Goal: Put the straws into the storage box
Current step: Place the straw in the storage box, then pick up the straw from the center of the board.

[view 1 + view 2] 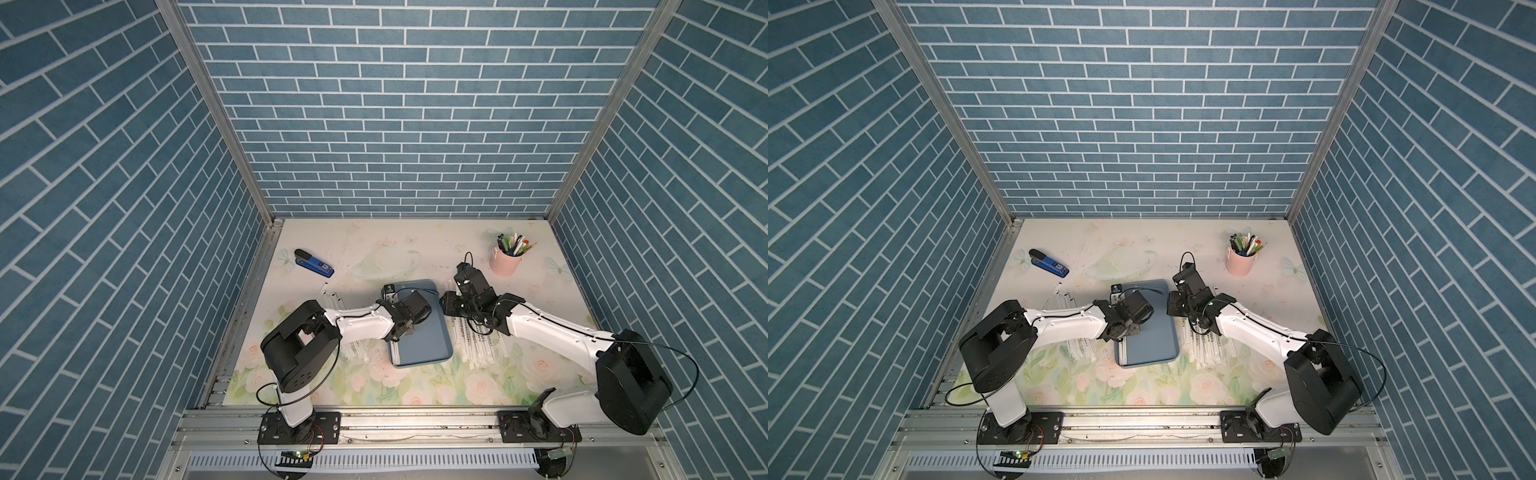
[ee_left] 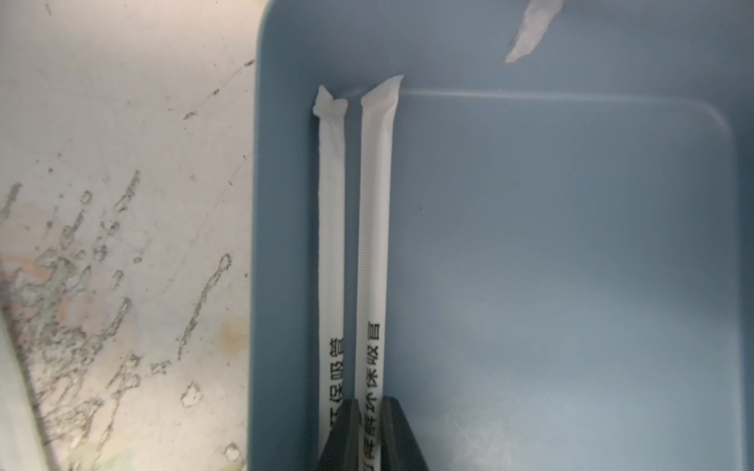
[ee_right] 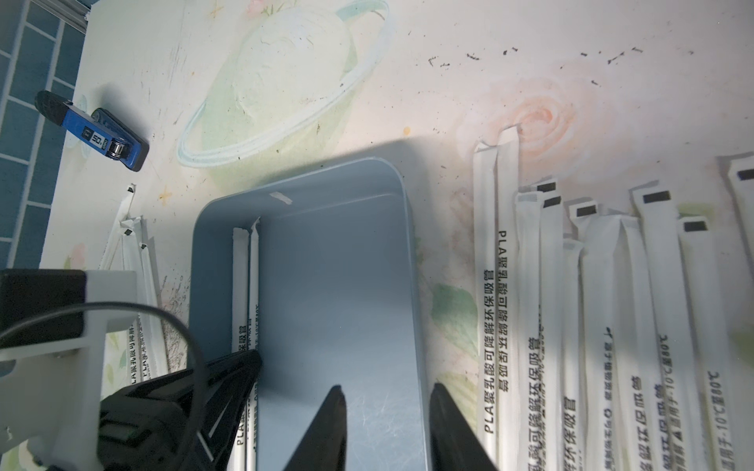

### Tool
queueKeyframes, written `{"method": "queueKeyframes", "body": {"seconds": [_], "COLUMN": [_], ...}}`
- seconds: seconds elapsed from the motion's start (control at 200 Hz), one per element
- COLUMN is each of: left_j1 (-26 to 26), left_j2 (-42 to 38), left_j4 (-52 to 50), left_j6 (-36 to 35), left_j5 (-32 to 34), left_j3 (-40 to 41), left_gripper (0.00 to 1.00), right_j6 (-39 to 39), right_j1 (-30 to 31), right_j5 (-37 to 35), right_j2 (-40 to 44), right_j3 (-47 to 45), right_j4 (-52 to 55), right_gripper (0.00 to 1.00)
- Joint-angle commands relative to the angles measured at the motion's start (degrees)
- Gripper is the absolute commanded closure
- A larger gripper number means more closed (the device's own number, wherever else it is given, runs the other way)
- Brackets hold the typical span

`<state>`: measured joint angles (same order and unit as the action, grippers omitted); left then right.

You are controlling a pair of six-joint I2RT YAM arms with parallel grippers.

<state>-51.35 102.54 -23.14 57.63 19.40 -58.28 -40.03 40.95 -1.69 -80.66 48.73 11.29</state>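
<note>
Left hand over storage box, two straws inside

1. Table: pale floral-print top, scuffed with dark marks towards the far half.
2. Storage box sits flat near the middle.
3. Wrapped straws lie in a loose row on my right, just beside the box. A smaller pile of straws lies on my left.
4. Stapler sits far left.
5. Pink cup stands upright, far right.

Blue brick-patterned walls enclose a pale floral tabletop.
</note>
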Motion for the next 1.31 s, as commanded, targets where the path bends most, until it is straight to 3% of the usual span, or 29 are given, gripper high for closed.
{"method": "queueKeyframes", "body": {"seconds": [0.0,0.125,0.255,0.51,0.65,0.735,0.92,1.3], "left_j1": [0.46,0.55,0.55,0.82,2.32,4.86,6.31,6.4], "left_j2": [-1.38,-2.95,-6.23,-16.79,-25.77,-30.16,-35.13,-33.71], "left_j4": [-2.0,-2.66,-3.76,-2.79,1.65,5.85,8.72,10.36], "left_j6": [-0.49,-1.49,-3.17,-9.55,-15.44,-17.97,-18.38,-15.98], "left_j5": [1.26,1.48,2.85,8.62,13.94,11.68,13.31,9.94], "left_j3": [-0.83,-2.11,-4.39,-5.27,0.39,5.15,11.63,14.55], "left_gripper": [0.82,0.79,0.67,0.3,0.16,0.14,0.15,0.18], "right_j6": [1.68,4.39,9.05,17.21,19.78,20.4,21.51,21.75], "right_j1": [-0.17,-1.42,-6.12,-17.37,-19.24,-19.65,-19.95,-23.08], "right_j5": [-0.14,-0.64,-0.73,-3.84,-6.21,-6.59,-5.1,-4.08], "right_j2": [1.21,1.46,2.58,5.16,4.53,3.48,-0.27,-6.5], "right_j3": [-0.3,0.5,0.26,-2.25,-3.54,-4.18,-4.26,-6.31], "right_j4": [0.25,2.91,7.79,19.44,21.9,21.46,19.63,14.04], "right_gripper": [0.64,0.65,0.66,0.64,0.61,0.61,0.62,0.7]}}
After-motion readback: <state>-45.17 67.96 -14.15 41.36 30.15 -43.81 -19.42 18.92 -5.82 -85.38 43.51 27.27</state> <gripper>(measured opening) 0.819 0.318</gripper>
